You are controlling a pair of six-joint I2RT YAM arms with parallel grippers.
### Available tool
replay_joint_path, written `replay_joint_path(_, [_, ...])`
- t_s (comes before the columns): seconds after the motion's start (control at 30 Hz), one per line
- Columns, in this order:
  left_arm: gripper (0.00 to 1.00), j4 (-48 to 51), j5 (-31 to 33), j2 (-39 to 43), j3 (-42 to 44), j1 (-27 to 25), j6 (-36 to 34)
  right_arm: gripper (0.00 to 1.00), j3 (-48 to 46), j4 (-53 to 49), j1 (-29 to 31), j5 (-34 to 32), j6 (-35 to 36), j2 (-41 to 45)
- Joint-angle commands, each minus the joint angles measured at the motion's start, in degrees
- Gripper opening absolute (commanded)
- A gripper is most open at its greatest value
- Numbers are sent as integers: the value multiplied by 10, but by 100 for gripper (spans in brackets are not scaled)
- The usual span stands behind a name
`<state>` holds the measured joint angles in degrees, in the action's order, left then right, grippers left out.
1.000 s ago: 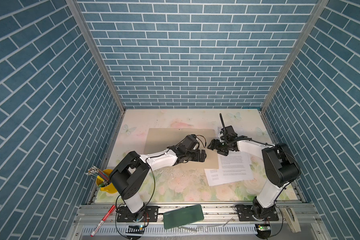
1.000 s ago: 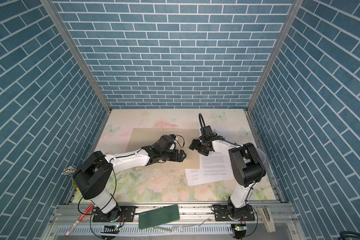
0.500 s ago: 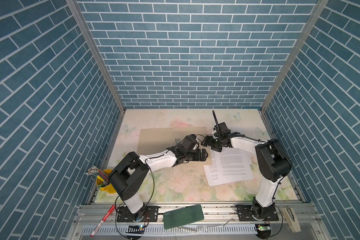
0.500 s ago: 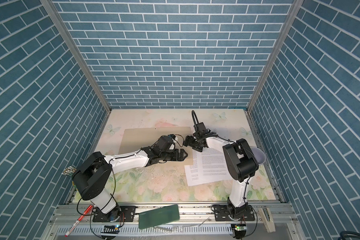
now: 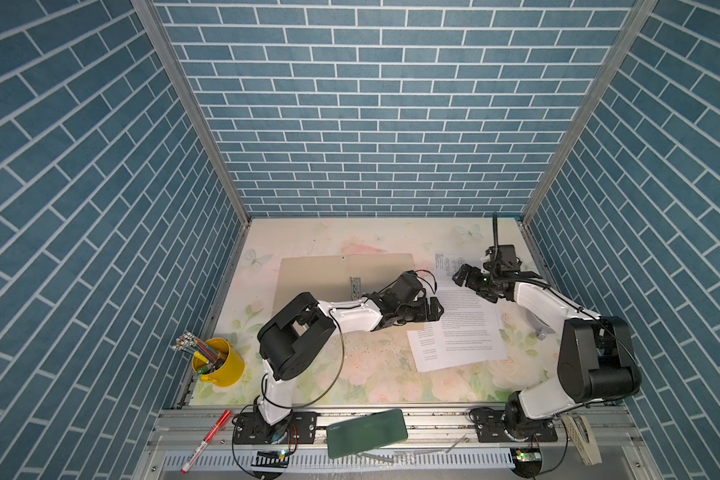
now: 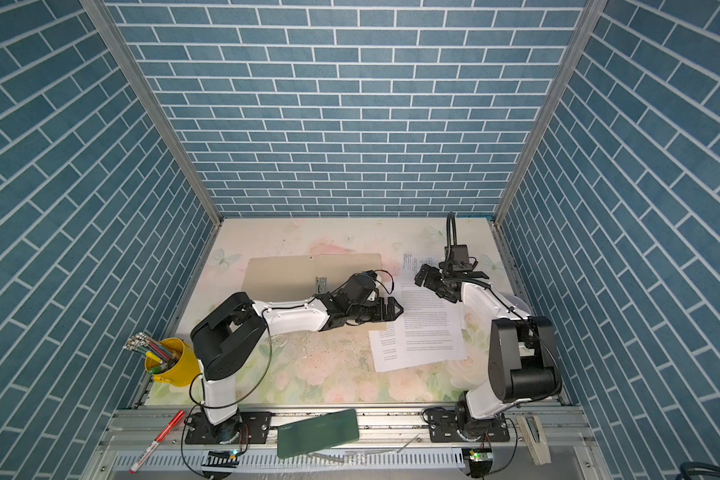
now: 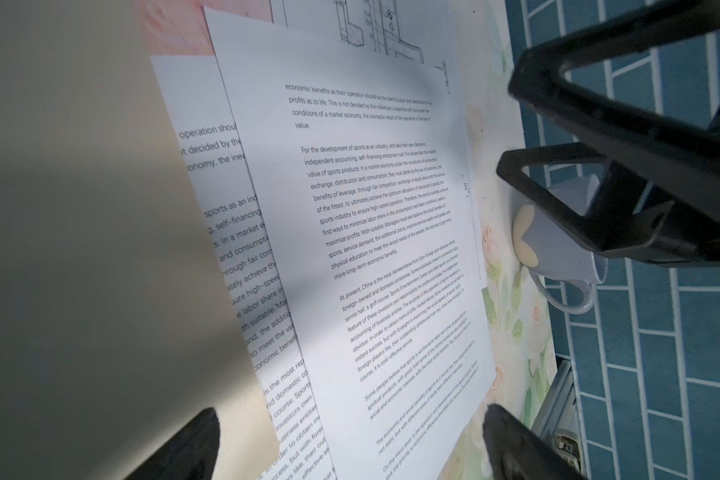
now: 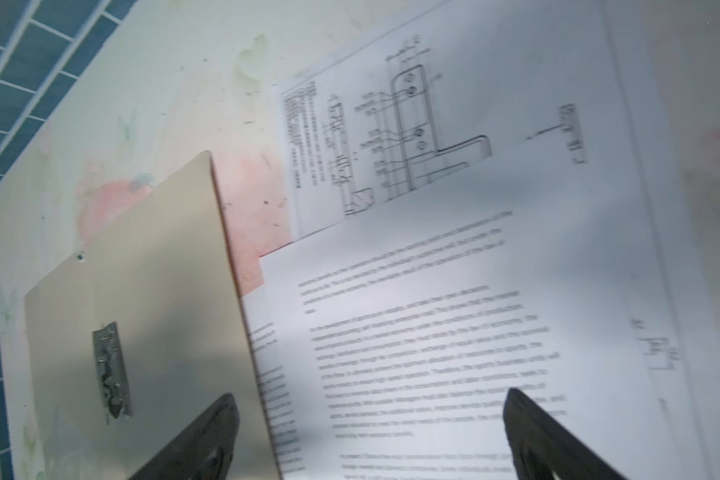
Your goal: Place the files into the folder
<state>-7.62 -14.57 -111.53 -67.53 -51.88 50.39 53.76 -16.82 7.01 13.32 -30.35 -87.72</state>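
Note:
The tan folder (image 5: 329, 278) (image 6: 283, 274) lies flat at mid-table, its metal clip (image 5: 355, 286) (image 8: 111, 370) facing up. To its right the files (image 5: 462, 332) (image 6: 427, 332) lie in a loose stack. Two text sheets (image 7: 371, 208) (image 8: 433, 332) are on top, and the diagram sheet (image 5: 445, 262) (image 8: 433, 124) pokes out at the back. The folder's right edge (image 7: 233, 332) covers the lower text sheet's margin. My left gripper (image 5: 435, 309) (image 6: 393, 311) (image 7: 350, 449) hangs open over that edge, holding nothing. Above the stack's far end, my right gripper (image 5: 472, 284) (image 6: 433, 286) (image 8: 371, 436) is open and empty.
A white mug (image 7: 566, 249) (image 5: 537, 328) sits right of the sheets, partly behind the right arm. A yellow cup of pens (image 5: 219, 361) stands at the front left. A red marker (image 5: 206, 440) and a dark green case (image 5: 366, 432) lie on the front rail.
My right gripper has opened wider and drawn back to the right, away from the folder's right edge. The folder has settled slightly leftward with its clip showing. The left arm has moved to the right.

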Motion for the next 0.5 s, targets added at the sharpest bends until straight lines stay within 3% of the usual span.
replay_joint_path(0.0, [100,-3,9,-28,-34,-6,27,99,-31,-30,-28,7,56,6])
replay_joint_path(0.47, [100,55,9,-102,-115,-22,46,97,-55,-32,-90,23,81,-21])
